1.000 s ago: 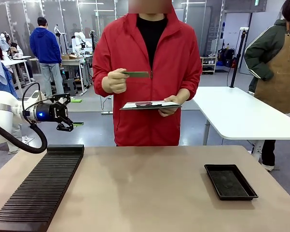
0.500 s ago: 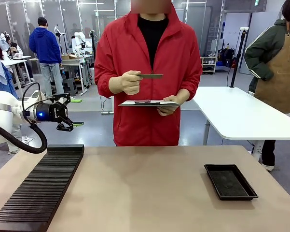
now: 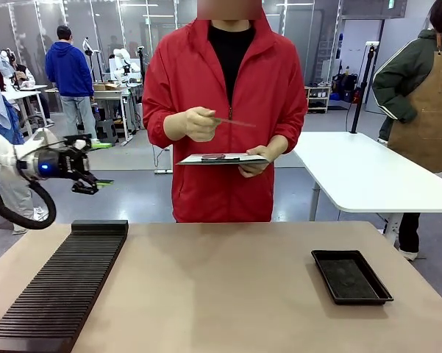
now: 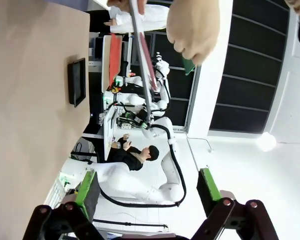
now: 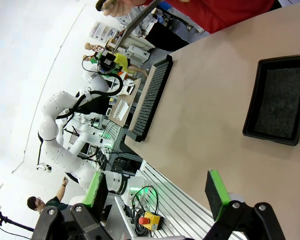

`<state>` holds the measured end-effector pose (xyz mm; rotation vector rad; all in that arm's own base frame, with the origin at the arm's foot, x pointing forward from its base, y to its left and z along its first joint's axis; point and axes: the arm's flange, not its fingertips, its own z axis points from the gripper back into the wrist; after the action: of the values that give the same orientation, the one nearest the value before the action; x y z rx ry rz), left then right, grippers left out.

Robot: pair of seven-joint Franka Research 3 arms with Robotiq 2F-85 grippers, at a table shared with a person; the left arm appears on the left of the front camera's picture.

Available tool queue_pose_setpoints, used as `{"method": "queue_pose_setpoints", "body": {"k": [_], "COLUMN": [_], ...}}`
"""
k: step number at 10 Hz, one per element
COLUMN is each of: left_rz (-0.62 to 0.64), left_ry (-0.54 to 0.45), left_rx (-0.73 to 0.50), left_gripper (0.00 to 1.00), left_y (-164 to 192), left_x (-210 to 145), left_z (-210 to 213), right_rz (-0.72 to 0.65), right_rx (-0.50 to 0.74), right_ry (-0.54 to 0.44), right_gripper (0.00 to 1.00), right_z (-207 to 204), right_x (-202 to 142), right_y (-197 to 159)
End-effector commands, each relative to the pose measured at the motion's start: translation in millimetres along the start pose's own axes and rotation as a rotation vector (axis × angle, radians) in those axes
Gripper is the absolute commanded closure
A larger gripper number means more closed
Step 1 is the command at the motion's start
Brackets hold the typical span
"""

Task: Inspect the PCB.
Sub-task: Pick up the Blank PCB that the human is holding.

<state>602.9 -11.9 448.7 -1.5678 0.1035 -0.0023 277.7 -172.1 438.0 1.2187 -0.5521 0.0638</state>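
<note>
The person in a red jacket holds the PCB (image 3: 234,122), thin and edge-on, in one hand (image 3: 193,123) at chest height over a clipboard (image 3: 222,158) held in the other hand. In the left wrist view a green corner of the PCB (image 4: 188,65) peeks from under that hand (image 4: 192,27). My left gripper (image 3: 99,163) hangs open in the air beyond the table's far left corner, pointing toward the person, well apart from the board. Its green pads (image 4: 85,186) stand wide with nothing between them. My right gripper (image 5: 154,195) is open too, high over the table.
A shallow black tray (image 3: 351,276) lies at the table's right side, also seen as the tray (image 5: 272,100) from the right wrist. A long black slotted rack (image 3: 59,290) runs along the left edge. Another person in an apron (image 3: 426,95) stands by a white table at far right.
My left gripper has drawn back to the left and slightly up. The person's hand has shifted the PCB to the right and tilted its far end down.
</note>
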Motion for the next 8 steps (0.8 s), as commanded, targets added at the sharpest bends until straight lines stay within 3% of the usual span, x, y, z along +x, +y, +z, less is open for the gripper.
{"method": "queue_pose_setpoints", "body": {"k": [1,4,8], "left_rz": [-0.041,-0.139,-0.236], "left_ry": [0.007,-0.024,-0.063], "left_rx": [-0.051,-0.082,-0.015], "left_gripper": [0.0,0.0,0.0], "left_y": [-11,-13,17], "left_x": [-58,-141,-245], "left_z": [34,91,164], "right_rz": [0.014,0.014,0.014], "right_rx": [0.005,0.005,0.005], "right_ry": [0.003,0.003,0.003], "right_gripper": [0.0,0.0,0.0], "right_z": [2,2,2], "right_x": [-1,-1,-1], "right_y": [0,0,0]}}
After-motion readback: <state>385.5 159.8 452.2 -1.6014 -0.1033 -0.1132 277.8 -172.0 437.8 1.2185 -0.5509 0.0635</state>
